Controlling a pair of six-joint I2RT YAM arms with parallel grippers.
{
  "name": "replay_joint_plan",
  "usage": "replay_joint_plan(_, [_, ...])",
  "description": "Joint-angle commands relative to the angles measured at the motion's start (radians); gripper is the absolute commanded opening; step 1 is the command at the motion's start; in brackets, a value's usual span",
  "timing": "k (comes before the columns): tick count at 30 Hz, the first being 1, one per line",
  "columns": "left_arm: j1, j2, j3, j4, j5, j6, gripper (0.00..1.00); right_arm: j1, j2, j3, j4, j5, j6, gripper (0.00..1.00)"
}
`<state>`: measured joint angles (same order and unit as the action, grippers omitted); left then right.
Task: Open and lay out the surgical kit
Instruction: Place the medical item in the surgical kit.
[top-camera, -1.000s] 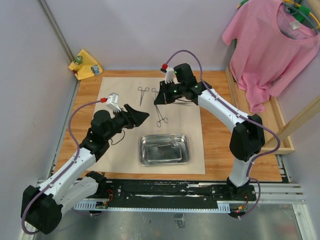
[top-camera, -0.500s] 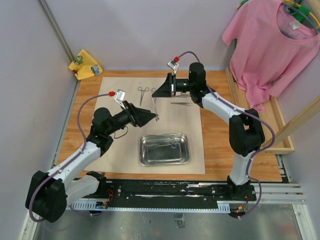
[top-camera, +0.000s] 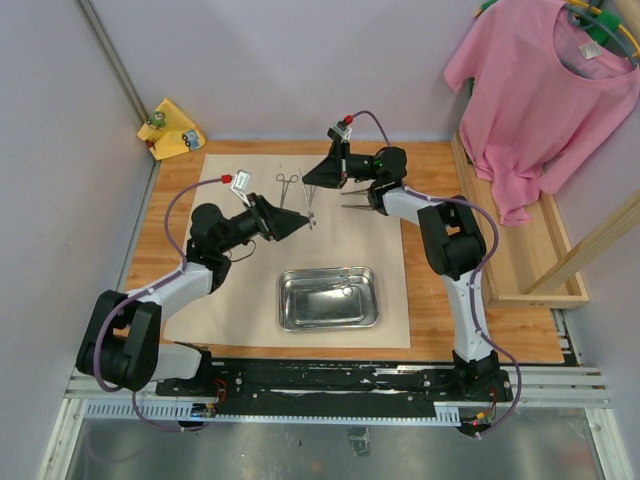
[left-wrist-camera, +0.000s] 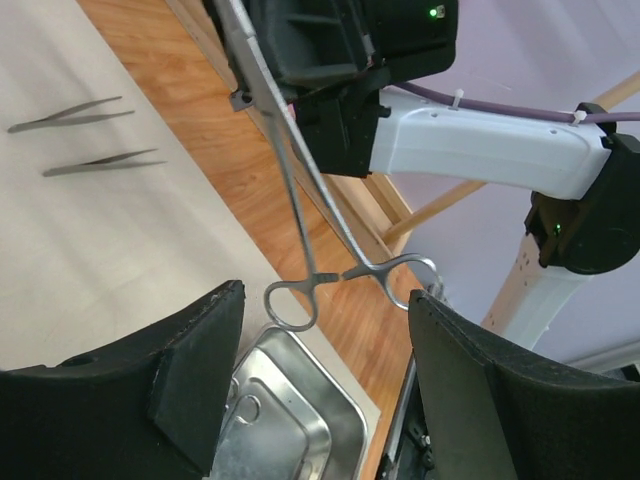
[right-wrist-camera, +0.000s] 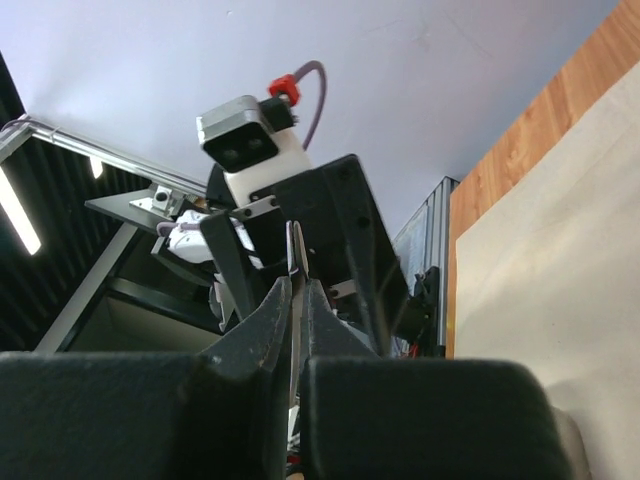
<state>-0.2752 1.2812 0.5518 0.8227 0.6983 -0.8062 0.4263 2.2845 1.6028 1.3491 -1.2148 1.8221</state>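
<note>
The right hand (top-camera: 311, 183) is pinched tight on the thin tip end of a pair of shiny steel forceps (left-wrist-camera: 327, 275). The forceps hang in the air above the cloth (top-camera: 240, 290), with their two round ring handles at the low end. The left hand (left-wrist-camera: 325, 310) is wide, and its two black, blocky fingers (left-wrist-camera: 190, 370) stand on each side of the rings without touching them.

The cloth is beige, flat and smooth. It is spread out on the wooden worktop (top-camera: 440, 300). A shiny steel tray (top-camera: 290, 300), shaped like a box with round corners, sits on the near part of the cloth. A steel tool with a ring handle lies inside the tray.

A second pair of forceps (top-camera: 287, 187) lies flat on the far part of the cloth, just beside the hanging one. Two slim, pointed steel tweezers (left-wrist-camera: 70, 113) lie side by side on the cloth near the right arm.

A soft pink T-shirt (top-camera: 530, 90) hangs at the far right. A small yellow cloth (top-camera: 175, 130) lies crumpled in the far left corner.
</note>
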Motion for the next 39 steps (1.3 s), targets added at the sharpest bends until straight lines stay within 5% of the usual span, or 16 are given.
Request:
replay_joint_plan(1, [0.007,0.071,0.044,0.143,0.064,-0.032,0.71,-0.006,0.002,0.072,0.165,-0.02,0.094,0.01])
replay_joint_plan(11, [0.008,0.161,0.066,0.312,0.104,-0.152,0.7,0.0,0.022,0.049,0.164,-0.031,0.076,0.01])
replay_joint_plan(18, [0.025,0.094,0.04,0.223,0.094,-0.126,0.7,-0.002,0.033,0.04,0.142,-0.032,0.047,0.01])
replay_joint_plan(39, [0.021,0.271,0.109,0.321,0.117,-0.235,0.69,0.027,0.036,0.033,0.066,-0.035,-0.033,0.01])
